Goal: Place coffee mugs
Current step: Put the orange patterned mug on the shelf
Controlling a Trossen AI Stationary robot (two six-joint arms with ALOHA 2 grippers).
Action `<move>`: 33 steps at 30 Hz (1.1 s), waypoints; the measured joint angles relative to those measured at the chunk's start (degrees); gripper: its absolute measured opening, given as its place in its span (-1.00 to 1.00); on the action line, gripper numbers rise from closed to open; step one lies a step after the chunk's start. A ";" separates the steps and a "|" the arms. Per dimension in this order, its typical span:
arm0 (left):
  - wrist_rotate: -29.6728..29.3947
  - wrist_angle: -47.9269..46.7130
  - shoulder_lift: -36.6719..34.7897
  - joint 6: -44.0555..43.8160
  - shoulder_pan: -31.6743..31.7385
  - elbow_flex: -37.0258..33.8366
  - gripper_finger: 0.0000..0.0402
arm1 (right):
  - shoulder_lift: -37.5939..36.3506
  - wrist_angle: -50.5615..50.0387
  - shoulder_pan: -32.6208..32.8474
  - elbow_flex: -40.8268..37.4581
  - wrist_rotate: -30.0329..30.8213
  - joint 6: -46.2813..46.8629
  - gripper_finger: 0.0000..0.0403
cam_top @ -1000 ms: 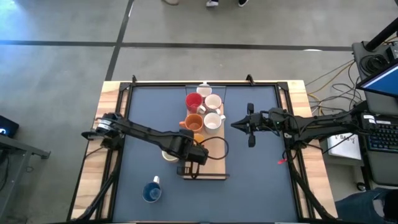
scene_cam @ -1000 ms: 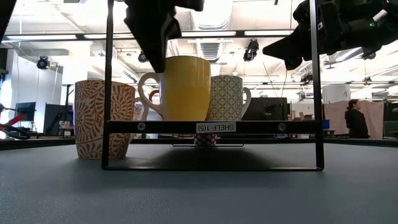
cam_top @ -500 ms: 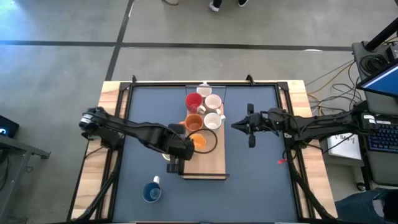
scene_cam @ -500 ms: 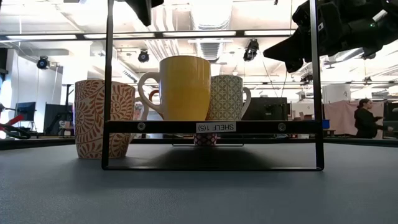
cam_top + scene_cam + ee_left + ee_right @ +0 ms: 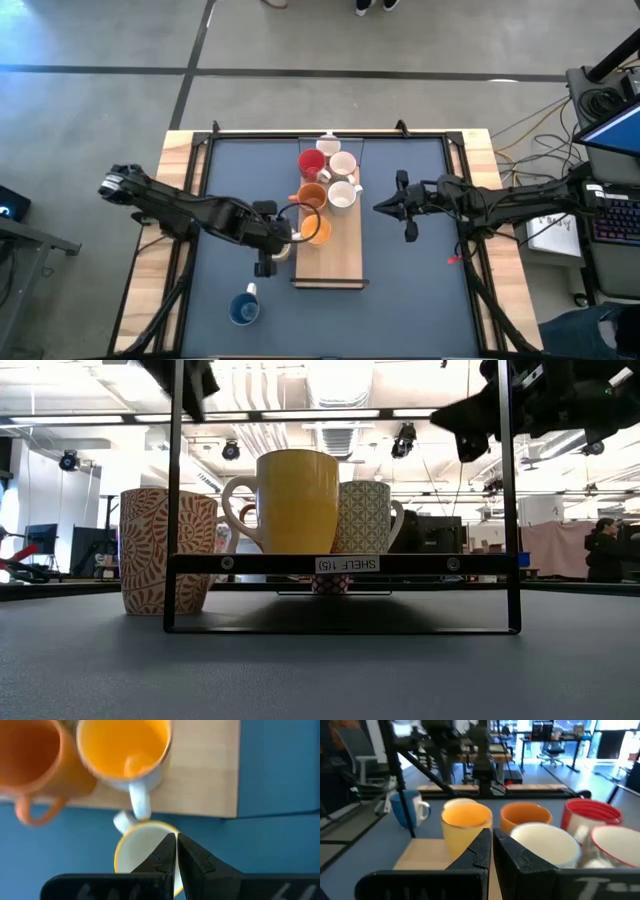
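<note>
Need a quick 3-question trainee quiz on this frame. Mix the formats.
1. True or false: the blue mug stands on the wooden board.
2. Multiple choice: the left gripper is over A) the board's middle B) the table beside the board's left edge C) the blue mug.
3. Fill in: in the low view, the yellow mug stands between a patterned orange mug and a patterned ____ mug.

Key: 1 false, it is on the table near the front. 2 B. 3 white. The right gripper waits right of the board.
</note>
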 joint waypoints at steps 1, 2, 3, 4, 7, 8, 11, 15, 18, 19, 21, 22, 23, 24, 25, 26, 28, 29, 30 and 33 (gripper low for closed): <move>0.00 0.71 -0.74 -1.25 -0.01 -1.79 -1.00 | 0.00 0.56 0.40 0.00 0.00 0.42 -0.96; 0.02 1.33 -1.41 -2.46 -0.12 -3.47 -1.00 | 0.00 1.04 0.67 0.00 0.02 0.94 -0.96; 0.02 2.24 -2.03 -3.50 -0.20 -5.13 -1.00 | 0.00 1.43 0.89 0.00 0.10 1.92 -0.96; 0.03 3.36 -2.58 -4.27 -0.36 -6.59 -1.00 | 0.00 1.62 1.05 0.01 0.61 3.00 -0.96; 0.04 5.77 -3.46 -6.18 -0.80 -10.09 -1.00 | 0.09 1.45 1.41 0.22 1.97 5.47 -0.96; 0.06 6.30 -3.53 -6.71 -0.86 -10.80 -1.00 | 0.07 1.29 1.50 0.32 1.97 6.21 -0.96; 1.52 6.79 -3.56 -7.57 -1.15 -11.53 -1.00 | 0.07 -0.28 1.53 1.21 1.96 7.82 -0.96; 5.14 7.98 -3.60 -7.76 -1.15 -11.13 -0.92 | 0.07 -4.96 1.52 3.40 1.95 7.99 -0.96; 6.30 8.13 -3.31 -7.40 -1.20 -10.34 -0.79 | 0.07 -7.62 1.51 4.46 1.95 7.73 -0.96; 6.48 7.86 -3.09 -7.19 -1.29 -10.35 -0.73 | 0.07 -8.03 1.53 4.59 1.94 7.59 -0.96; 6.47 7.44 -2.61 -6.94 -1.58 -10.52 -0.62 | 0.07 -8.29 1.53 4.63 1.78 7.59 -0.96; 6.46 7.37 -2.29 -6.59 -1.71 -10.52 -0.56 | 0.07 -8.29 1.53 4.63 1.64 7.59 -0.96; 6.47 7.41 -1.97 -6.41 -1.86 -10.51 -0.50 | 0.07 -8.27 1.53 4.63 1.57 7.60 -0.96; 6.47 7.41 -1.58 -6.38 -1.99 -10.51 -0.45 | 0.07 -8.29 1.53 4.63 1.53 7.63 -0.96; 6.47 7.41 -1.02 -6.37 -2.02 -10.51 -0.40 | 0.07 -8.32 1.53 4.63 1.53 7.76 -0.96; 6.47 7.41 -0.43 -6.32 -2.04 -10.51 -0.35 | 0.07 -8.39 1.53 4.63 1.53 7.83 -0.96; 6.34 7.00 0.71 -6.00 -2.02 -10.51 -0.29 | 0.07 -8.59 1.53 4.63 1.53 7.83 -0.96; 6.23 6.95 1.19 -5.98 -2.02 -10.51 -0.26 | 0.07 -8.60 1.51 4.63 1.53 7.83 -0.96; 6.19 6.82 1.61 -5.93 -2.02 -10.51 -0.25 | 0.07 -8.60 1.52 4.63 1.51 7.85 -0.96; 6.15 6.67 2.51 -5.16 -2.02 -10.51 -0.23 | 0.07 -8.61 1.53 4.63 1.53 7.86 -0.96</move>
